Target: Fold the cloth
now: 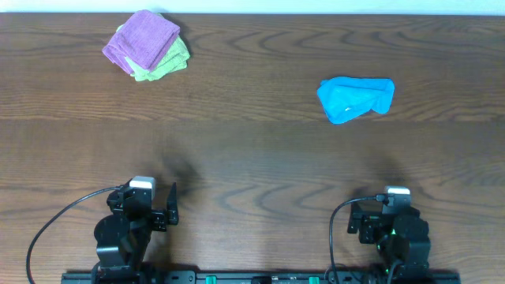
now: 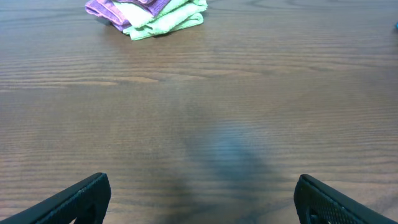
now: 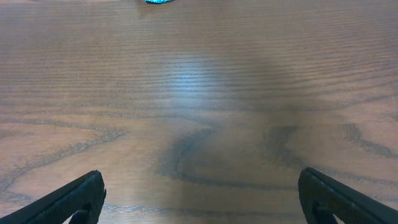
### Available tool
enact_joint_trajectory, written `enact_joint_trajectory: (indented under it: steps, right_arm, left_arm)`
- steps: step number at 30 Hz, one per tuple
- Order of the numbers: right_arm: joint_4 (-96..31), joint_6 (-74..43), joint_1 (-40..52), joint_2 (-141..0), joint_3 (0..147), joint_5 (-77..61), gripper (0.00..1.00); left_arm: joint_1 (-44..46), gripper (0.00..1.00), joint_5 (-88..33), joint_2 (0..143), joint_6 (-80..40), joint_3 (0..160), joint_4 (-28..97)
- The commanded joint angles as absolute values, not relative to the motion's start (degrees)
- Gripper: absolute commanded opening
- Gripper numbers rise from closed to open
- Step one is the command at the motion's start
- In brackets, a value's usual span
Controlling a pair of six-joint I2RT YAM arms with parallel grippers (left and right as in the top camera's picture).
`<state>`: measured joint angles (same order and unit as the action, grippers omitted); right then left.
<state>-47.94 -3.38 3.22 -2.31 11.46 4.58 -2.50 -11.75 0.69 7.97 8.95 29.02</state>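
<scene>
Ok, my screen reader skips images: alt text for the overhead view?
A crumpled sky-blue cloth lies upper right on a wooden table; a purple cloth tops a yellow-green cloth upper left. At the near edge, left pincer and right pincer sit empty.

A dark brown wood-grain table top (image 1: 252, 134) fills every view, its wavy grain running side to side. Ahead of the right gripper (image 3: 199, 193) a soft bluish-white sheen (image 3: 186, 78) lies on the wood. Ahead of the left gripper (image 2: 202, 196) there is a dim, blurred shadow (image 2: 230, 149). Far beyond both, past the table's far edge, runs a thin pale white strip (image 1: 316, 6) — wall or floor, I cannot tell.
</scene>
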Motion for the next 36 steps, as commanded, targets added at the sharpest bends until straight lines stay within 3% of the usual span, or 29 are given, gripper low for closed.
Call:
enact_joint_trajectory:
  steps: [1,28,36]
  right_arm:
    - [-48.01,-2.7,2.81,-1.8,10.74,5.37,0.99]
    - [-46.65,-2.98,2.81,-2.52,11.16,5.37,0.99]
    - [-43.33,-7.99,2.26,-24.75,27.81,5.61,0.99]
  left_arm:
    - [-2.22,0.95,-11.49,0.21,8.99,8.1,29.26]
    - [-2.22,0.95,-11.49,0.21,8.99,8.1,29.26]
    - [-2.22,0.96,-11.49,0.21,8.97,8.1,29.26]
